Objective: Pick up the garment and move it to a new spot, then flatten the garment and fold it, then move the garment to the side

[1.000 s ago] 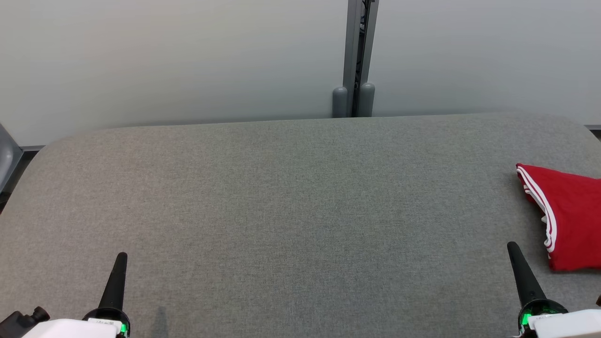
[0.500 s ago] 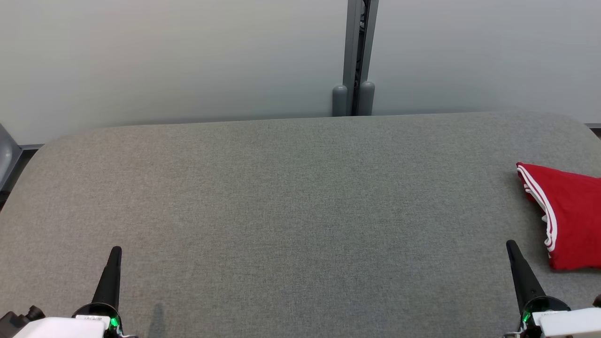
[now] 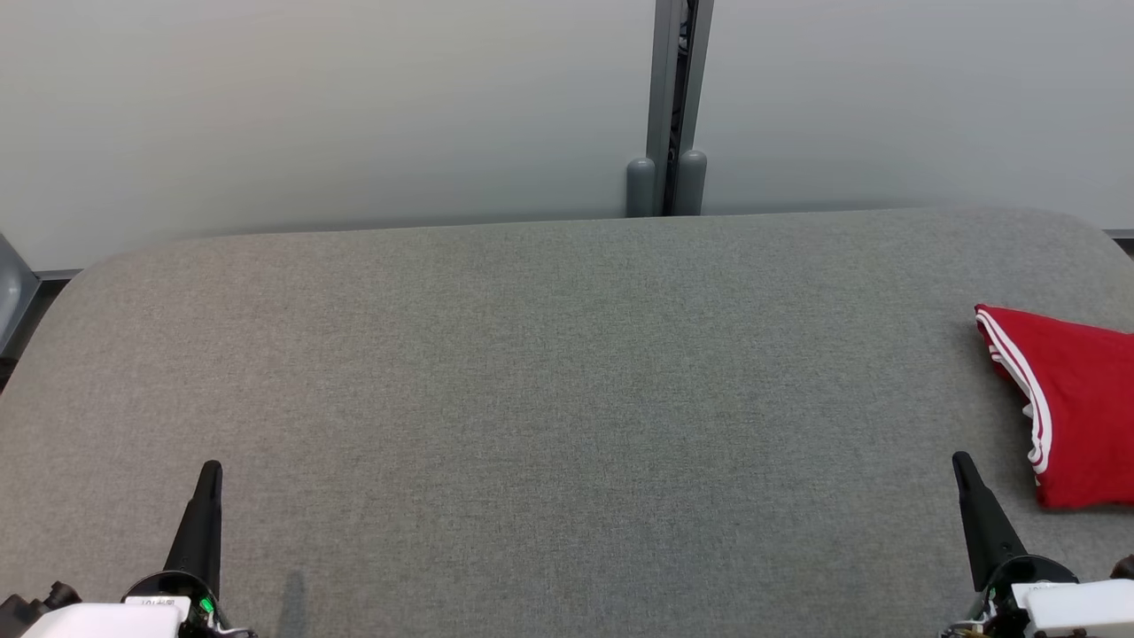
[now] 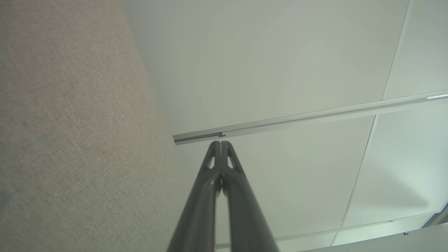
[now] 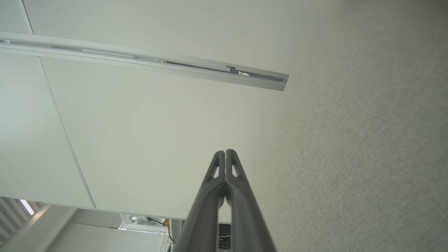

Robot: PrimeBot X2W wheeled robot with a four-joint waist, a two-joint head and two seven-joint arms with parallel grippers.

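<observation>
Finishing, by the look of it: folded red garment (image 3: 1076, 403) set aside at the right edge of the grey padded table (image 3: 567, 372).
Lying flat in a compact fold, white-striped hem turned toward the table's middle, partly cut off by the right border of the head view. Judged as folded and moved to the side, calling for little beyond a check of the fold or a pull-back of the arms. Showing the right gripper (image 3: 959, 461) near the garment on the robot's side, clenched, fingers pressed together, empty, touching no cloth. Showing the left gripper (image 3: 211, 467) well apart at the lower left, likewise clamped tight on nothing, above bare tabletop.
</observation>
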